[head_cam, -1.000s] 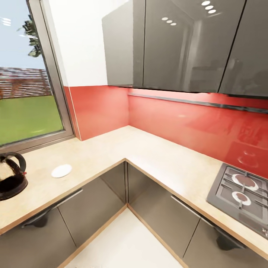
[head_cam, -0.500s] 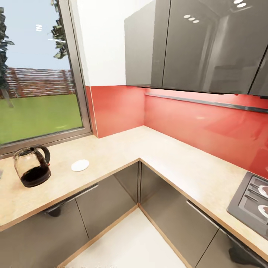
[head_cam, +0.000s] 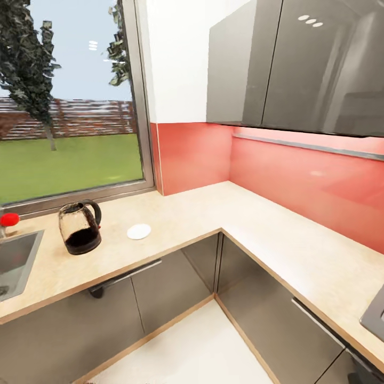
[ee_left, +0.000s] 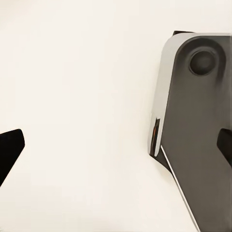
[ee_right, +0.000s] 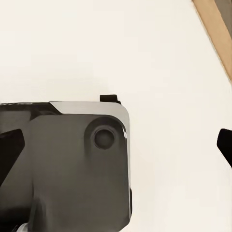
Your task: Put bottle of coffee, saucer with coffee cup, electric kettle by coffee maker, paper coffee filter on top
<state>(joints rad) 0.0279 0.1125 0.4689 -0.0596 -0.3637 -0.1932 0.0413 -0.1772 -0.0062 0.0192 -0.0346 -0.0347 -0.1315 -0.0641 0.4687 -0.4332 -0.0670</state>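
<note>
One electric kettle (head_cam: 80,229) near saucer (head_cam: 138,231), sink (head_cam: 16,261) cut off

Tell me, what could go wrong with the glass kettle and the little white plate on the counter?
The rounded clear-glass electric kettle stands between the inset steel sink and the small white round saucer. A careless reach for either could likely knock the kettle toward the sink, or slide the flat saucer along the light wood-grain kitchen countertop. The saucer also lies fairly near the counter's front edge, so a push that way might drop it onto the floor.
</note>
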